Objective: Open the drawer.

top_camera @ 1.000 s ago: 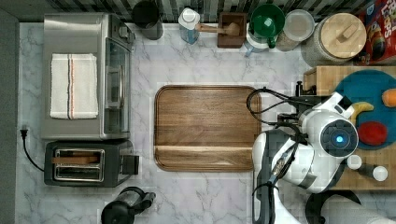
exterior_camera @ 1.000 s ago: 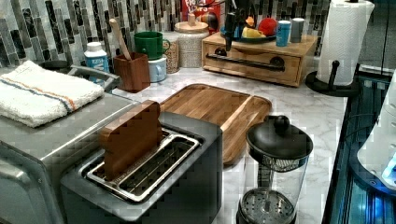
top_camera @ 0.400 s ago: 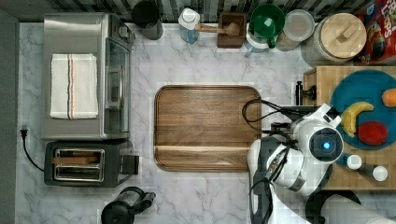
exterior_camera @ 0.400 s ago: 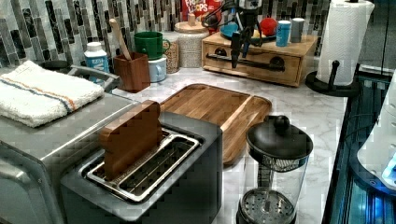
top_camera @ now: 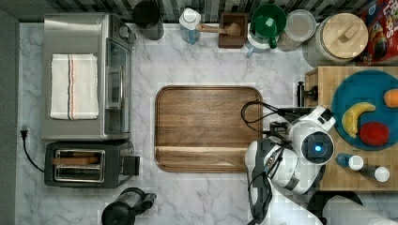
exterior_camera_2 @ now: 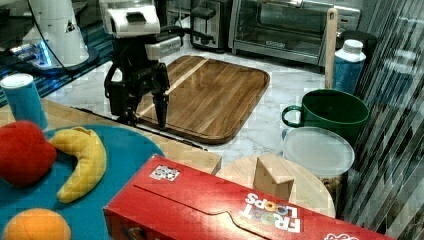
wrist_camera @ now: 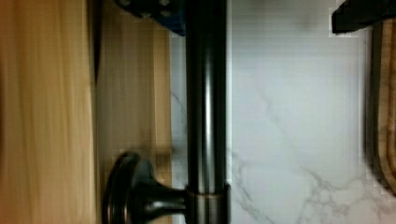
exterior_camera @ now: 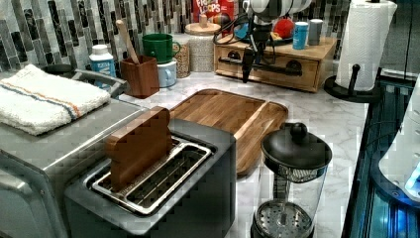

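Drawer (exterior_camera: 270, 69) is sitting shut at upper centre-right of the left view, flush in its light-wood box under the fruit plate (top_camera: 363, 110), which lies at right of the top view. Compared with a second ago, the arm is coming off the box top and dropping down in front of the drawer face: in the earlier left view the gripper was hanging higher, now the gripper (exterior_camera: 246, 64) is hanging right at handle height. Handle (wrist_camera: 205, 112) is running straight through the middle of the wrist view, with one finger (wrist_camera: 156, 14) showing on the wood side and the other on the marble side, so the jaws are standing open, straddling the bar with nothing gripped yet. In the right view the gripper (exterior_camera_2: 142, 105) is pointing down between the box edge and the tray (exterior_camera_2: 215, 95), fingers spread. My read: approach is essentially finishing and alignment looks good; next is closing on the bar, then pulling toward the tray. Risk is the drawer hitting the tray edge.
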`<state>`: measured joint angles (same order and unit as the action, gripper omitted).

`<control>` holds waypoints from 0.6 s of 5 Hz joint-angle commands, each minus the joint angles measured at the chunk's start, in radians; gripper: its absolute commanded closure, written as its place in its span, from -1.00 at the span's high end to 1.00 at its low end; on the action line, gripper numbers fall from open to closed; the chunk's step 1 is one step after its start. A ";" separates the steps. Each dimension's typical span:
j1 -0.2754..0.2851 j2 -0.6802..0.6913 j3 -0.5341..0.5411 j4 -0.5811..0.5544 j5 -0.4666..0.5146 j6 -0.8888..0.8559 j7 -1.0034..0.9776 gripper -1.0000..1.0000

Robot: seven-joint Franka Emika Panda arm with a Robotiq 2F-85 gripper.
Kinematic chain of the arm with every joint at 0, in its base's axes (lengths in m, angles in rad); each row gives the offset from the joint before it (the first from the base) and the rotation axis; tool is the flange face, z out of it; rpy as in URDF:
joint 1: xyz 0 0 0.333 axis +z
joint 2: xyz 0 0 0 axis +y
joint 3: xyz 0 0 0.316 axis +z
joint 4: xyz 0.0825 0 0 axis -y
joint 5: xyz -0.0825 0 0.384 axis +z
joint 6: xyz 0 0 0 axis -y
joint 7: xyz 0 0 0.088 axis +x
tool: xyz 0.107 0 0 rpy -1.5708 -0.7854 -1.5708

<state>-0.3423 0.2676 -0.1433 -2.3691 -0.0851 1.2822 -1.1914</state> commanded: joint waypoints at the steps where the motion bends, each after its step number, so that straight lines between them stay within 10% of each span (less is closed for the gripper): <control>1: -0.009 -0.049 0.109 0.078 0.092 -0.169 -0.046 1.00; 3: 0.011 -0.018 0.203 0.065 0.247 -0.133 -0.141 1.00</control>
<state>-0.4521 0.2571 -0.0469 -2.3184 0.1235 1.1553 -1.2568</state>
